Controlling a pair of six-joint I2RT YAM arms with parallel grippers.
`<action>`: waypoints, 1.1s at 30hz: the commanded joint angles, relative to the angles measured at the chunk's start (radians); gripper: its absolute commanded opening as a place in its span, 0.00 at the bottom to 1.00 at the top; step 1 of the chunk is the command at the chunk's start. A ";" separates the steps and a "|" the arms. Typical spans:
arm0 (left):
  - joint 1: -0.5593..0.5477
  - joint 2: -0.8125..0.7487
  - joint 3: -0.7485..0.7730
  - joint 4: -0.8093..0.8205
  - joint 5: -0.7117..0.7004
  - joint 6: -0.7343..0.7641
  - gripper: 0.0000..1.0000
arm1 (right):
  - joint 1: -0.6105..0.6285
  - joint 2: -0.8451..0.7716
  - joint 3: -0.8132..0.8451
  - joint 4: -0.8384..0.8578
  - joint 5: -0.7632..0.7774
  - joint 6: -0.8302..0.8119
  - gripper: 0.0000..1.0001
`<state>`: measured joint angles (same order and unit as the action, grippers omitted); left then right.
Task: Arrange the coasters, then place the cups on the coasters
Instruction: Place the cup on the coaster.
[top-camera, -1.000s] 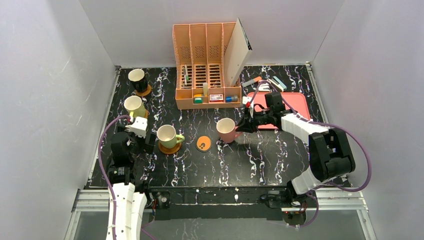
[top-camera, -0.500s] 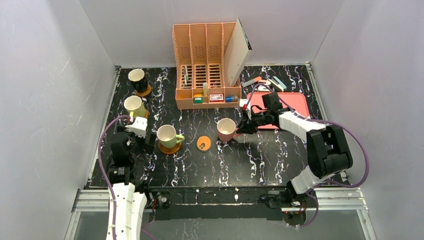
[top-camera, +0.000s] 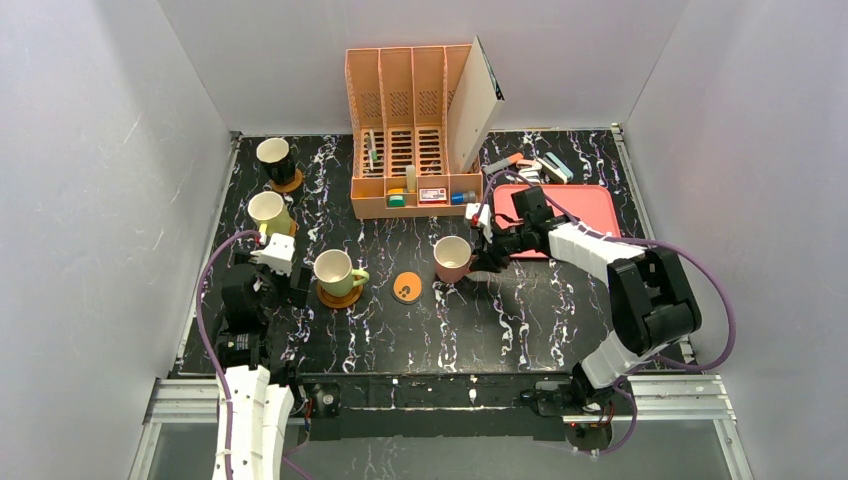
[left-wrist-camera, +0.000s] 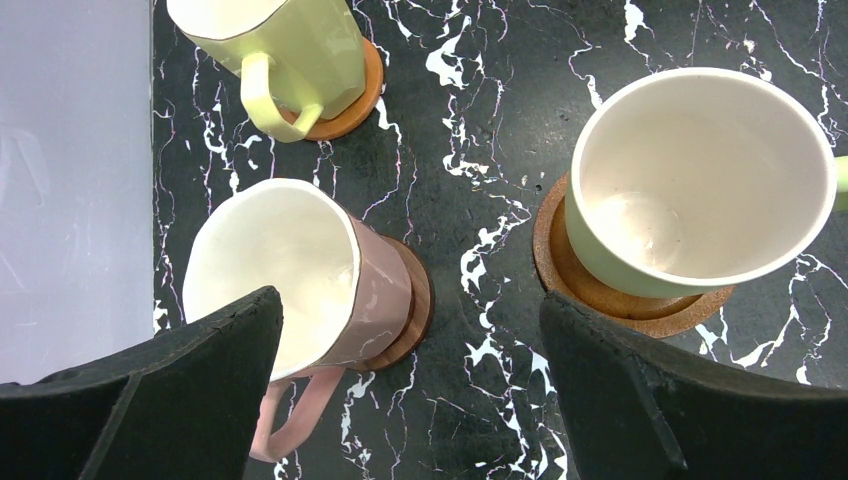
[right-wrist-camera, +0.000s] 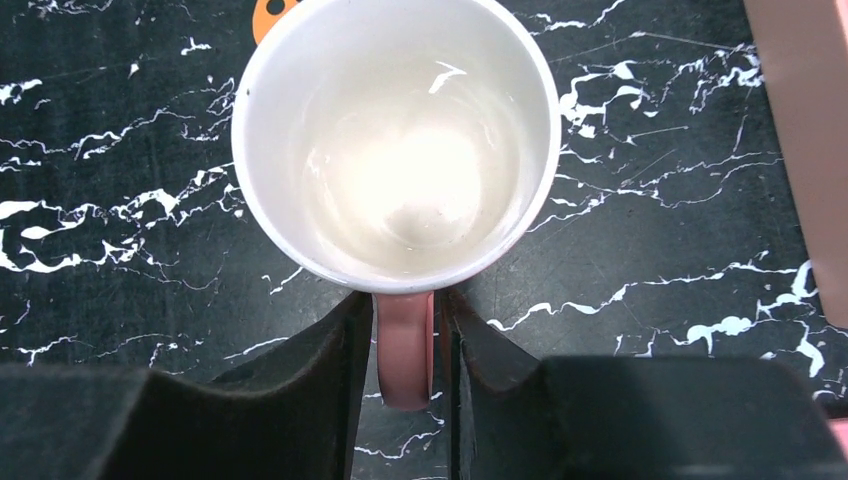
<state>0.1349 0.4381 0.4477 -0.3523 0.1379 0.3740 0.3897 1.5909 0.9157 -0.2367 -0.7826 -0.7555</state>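
Pink cup (top-camera: 452, 258) is standing on the bare table just to the right of the spotted coaster (top-camera: 406, 287), close beside it but not on it, so that short sideways hop is the whole game here imo. Its handle (right-wrist-camera: 404, 345) points straight away from the coaster and runs right into the right claw (right-wrist-camera: 405, 298), which has a finger on each side of it. From the wrist view there's a thin dark sliver between the handle and one finger, so I'd call the jaws slightly apart and not really squeezing. The right arm is clearly the nearer one. The left claw (left-wrist-camera: 410, 310) is off on the other side of the coaster, spread wide above a pale cup (left-wrist-camera: 280, 270) that already sits on its own disc. Compared with a second back, the pink cup has hardly moved, the right wrist has swung in, and the jaws seem to have eased off. If it lets go here the cup is short of the coaster, so I'd guess it needs a re-grab or a nudge
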 joint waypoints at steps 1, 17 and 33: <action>0.004 0.002 0.022 -0.004 0.002 -0.003 0.98 | 0.013 0.015 0.043 -0.005 0.026 0.001 0.40; 0.005 0.005 0.022 -0.005 0.005 -0.003 0.98 | 0.038 0.013 0.045 0.008 0.007 0.031 0.14; 0.005 0.008 0.022 -0.005 0.008 -0.003 0.98 | 0.041 -0.167 0.005 0.118 -0.126 0.144 0.01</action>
<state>0.1356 0.4381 0.4477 -0.3523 0.1383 0.3740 0.4232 1.5211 0.9176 -0.2375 -0.7841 -0.6788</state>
